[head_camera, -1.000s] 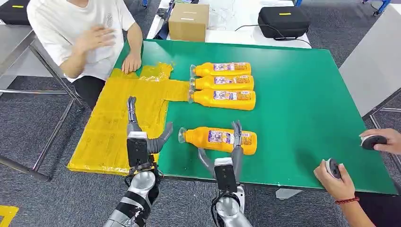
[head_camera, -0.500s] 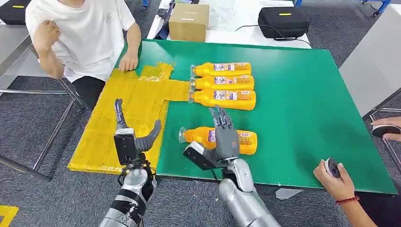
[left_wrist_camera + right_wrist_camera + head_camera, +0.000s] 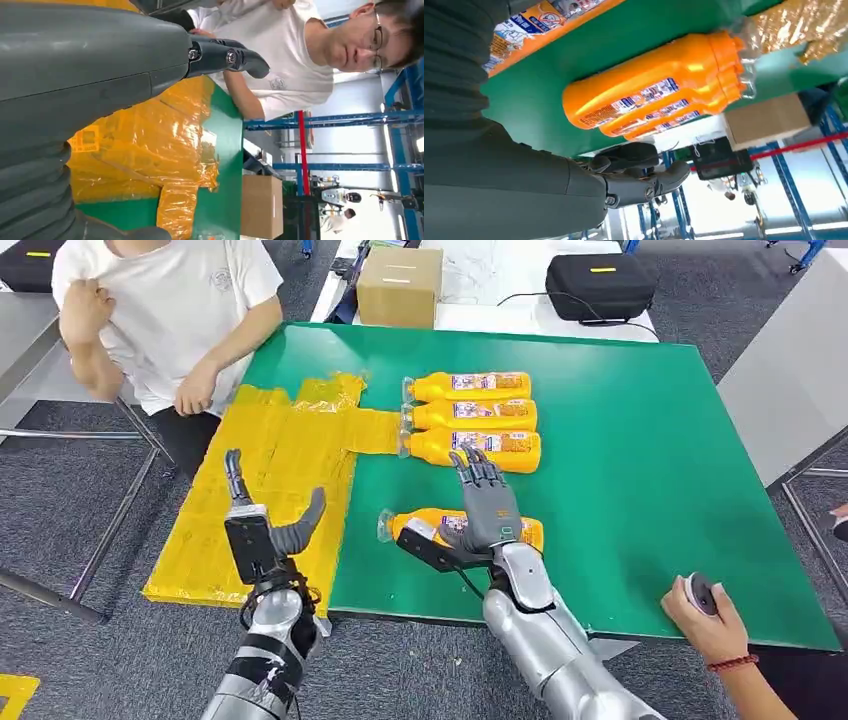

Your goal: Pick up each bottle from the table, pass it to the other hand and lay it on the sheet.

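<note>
The near bottle (image 3: 462,531) lies on its side on the green table (image 3: 640,480), cap end toward the yellow sheet (image 3: 270,490) and just short of the sheet's edge. The right hand (image 3: 484,512) is over the middle of this bottle, palm down, its fingers (image 3: 476,472) stretched apart and pointing away from the robot toward the row of three bottles (image 3: 470,416); the fingertips reach past the near bottle's far side and the thumb stands apart from them, but whether the palm touches the bottle cannot be told. In the right wrist view the fingers (image 3: 644,172) are extended and not wrapped around anything. The row of three bottles lies side by side beyond the near bottle, their caps by the end of the sheet's narrow strip. The left hand (image 3: 262,530) is held upright over the sheet's near part, fingers spread with the thumb well apart, holding nothing. A person in a white shirt (image 3: 165,310) sits at the sheet's far corner.
</note>
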